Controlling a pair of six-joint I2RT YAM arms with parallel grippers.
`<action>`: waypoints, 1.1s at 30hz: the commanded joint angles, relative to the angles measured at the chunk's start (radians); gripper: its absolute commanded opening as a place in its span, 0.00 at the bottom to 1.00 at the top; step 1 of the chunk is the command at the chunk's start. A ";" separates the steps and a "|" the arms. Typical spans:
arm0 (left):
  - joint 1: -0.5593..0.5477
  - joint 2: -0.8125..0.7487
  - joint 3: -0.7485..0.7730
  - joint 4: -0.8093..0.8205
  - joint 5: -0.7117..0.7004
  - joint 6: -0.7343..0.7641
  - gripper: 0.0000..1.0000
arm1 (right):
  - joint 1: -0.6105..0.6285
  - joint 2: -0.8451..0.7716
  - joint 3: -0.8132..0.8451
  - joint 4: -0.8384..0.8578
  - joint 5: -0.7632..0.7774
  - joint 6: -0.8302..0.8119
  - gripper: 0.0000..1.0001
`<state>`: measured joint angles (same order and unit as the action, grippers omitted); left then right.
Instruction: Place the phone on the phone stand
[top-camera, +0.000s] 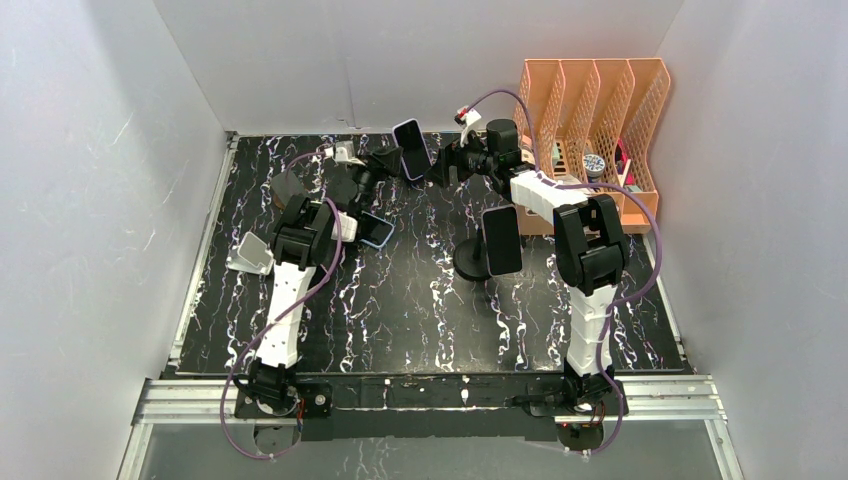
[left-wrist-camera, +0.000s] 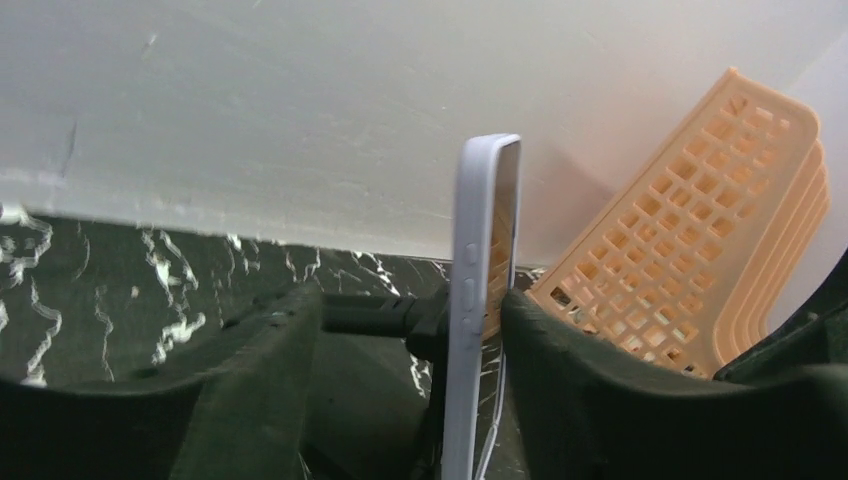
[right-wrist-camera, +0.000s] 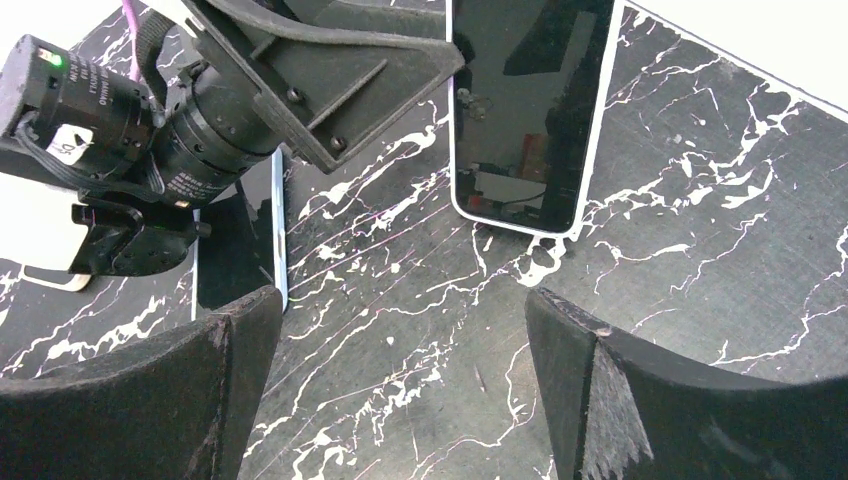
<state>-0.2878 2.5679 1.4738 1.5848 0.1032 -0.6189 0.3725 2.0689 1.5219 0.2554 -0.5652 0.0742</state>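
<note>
At 9 o'clock on the table (top-camera: 420, 300), near its left rim, a white stand (top-camera: 250, 253) is seen, one of two. Bare marble is left at 6 o'clock. Three phones are counted: a flat phone (top-camera: 376, 230), the phone (top-camera: 411, 148) raised at 12 o'clock, and a third phone (top-camera: 501, 240) on the black stand (top-camera: 470, 262). The left gripper (top-camera: 390, 160) is parted, with one finger (left-wrist-camera: 560, 360) touching the phone. The right gripper (right-wrist-camera: 400, 300) is spread wide, short of it. The organiser's (top-camera: 590, 110) contents are hard to make out.

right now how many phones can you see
3 phones: one upright at the back, one flat by the left arm, one on the black stand. More could hide behind the arms.
</note>
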 joint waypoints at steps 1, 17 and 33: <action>0.022 -0.047 -0.034 0.210 -0.050 0.013 0.76 | -0.007 0.009 0.026 0.012 -0.017 -0.011 0.99; 0.043 -0.421 -0.240 0.203 0.077 0.161 0.98 | 0.096 -0.108 0.189 -0.125 0.112 -0.209 0.99; 0.260 -1.282 -0.299 -1.261 -0.081 0.450 0.98 | 0.354 0.224 0.650 -0.888 0.232 -0.390 0.99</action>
<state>-0.1097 1.3392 1.1130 0.8543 0.1085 -0.2314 0.6872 2.1509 2.0899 -0.3962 -0.3862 -0.2867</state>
